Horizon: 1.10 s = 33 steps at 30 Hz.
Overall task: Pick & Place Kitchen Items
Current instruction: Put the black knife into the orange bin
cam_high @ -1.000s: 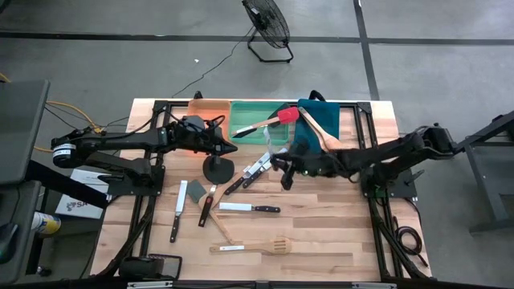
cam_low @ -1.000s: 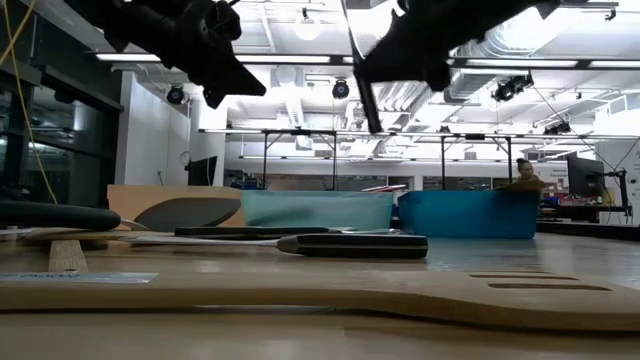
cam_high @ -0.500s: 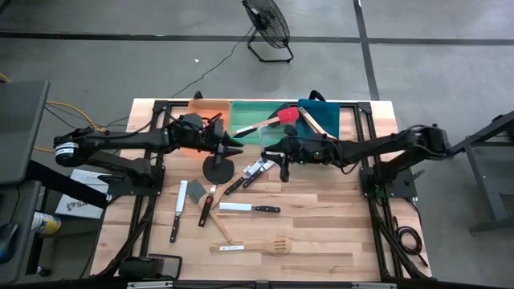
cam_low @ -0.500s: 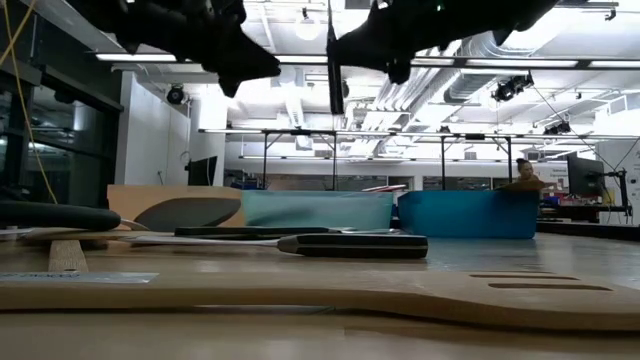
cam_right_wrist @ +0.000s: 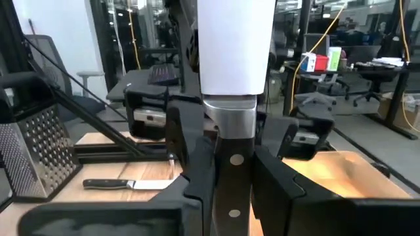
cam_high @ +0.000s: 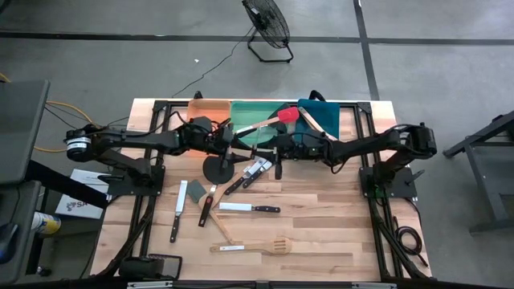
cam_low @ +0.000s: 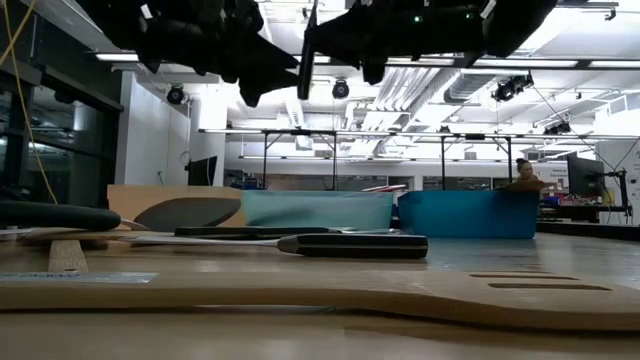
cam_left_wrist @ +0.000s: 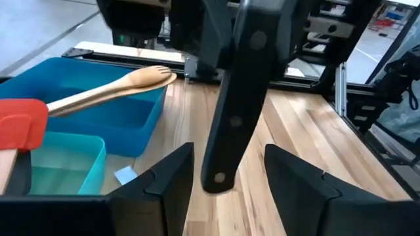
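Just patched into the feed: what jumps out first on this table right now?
Mid-table, the right gripper holds a black-handled knife above the boards, and the left gripper faces it, open around the handle's end. Behind them a red spatula lies across the green tray, and a wooden spoon rests in the blue tray.

You could not see the knife (cam_right_wrist: 233, 98) whole: its blade tip ran off the right wrist picture's edge. In the low view, both arms were cut off above, grippers mere silhouettes.
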Tool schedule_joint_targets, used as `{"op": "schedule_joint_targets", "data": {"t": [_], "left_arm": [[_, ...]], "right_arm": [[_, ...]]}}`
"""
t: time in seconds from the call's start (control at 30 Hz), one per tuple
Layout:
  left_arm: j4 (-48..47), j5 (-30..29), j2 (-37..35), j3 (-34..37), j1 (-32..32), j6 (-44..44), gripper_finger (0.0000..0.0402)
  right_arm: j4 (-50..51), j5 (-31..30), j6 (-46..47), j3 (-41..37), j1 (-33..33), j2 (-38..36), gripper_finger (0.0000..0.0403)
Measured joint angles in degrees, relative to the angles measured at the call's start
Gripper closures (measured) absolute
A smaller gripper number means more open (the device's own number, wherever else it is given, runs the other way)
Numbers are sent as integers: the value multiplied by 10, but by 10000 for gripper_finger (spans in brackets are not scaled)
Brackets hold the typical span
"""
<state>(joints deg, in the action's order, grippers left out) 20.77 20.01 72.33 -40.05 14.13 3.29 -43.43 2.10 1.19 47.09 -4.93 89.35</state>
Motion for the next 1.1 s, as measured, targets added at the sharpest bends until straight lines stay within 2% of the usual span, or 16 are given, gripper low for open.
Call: {"op": "schedule_joint_targets", "data": {"t": [0.23, 0.57, 0.7, 0.8, 0.97, 1.1], "left_arm": [[15, 0, 0, 0, 0, 0, 217], [29, 2, 0, 0, 0, 0, 217], [29, 2, -1, 0, 0, 0, 220], [29, 2, 0, 0, 0, 0, 240], [28, 4, -1, 0, 1, -7, 311], [24, 4, -1, 0, 1, -10, 313]], "right_arm": [[-23, 0, 1, 0, -1, 12, 333], [-136, -2, 5, 0, -1, 64, 333], [-139, -7, 6, 1, -1, 68, 333], [-139, -8, 6, 1, -1, 68, 333], [-137, -14, 15, 1, -1, 67, 333], [-136, -15, 22, 1, -1, 67, 333]]}}
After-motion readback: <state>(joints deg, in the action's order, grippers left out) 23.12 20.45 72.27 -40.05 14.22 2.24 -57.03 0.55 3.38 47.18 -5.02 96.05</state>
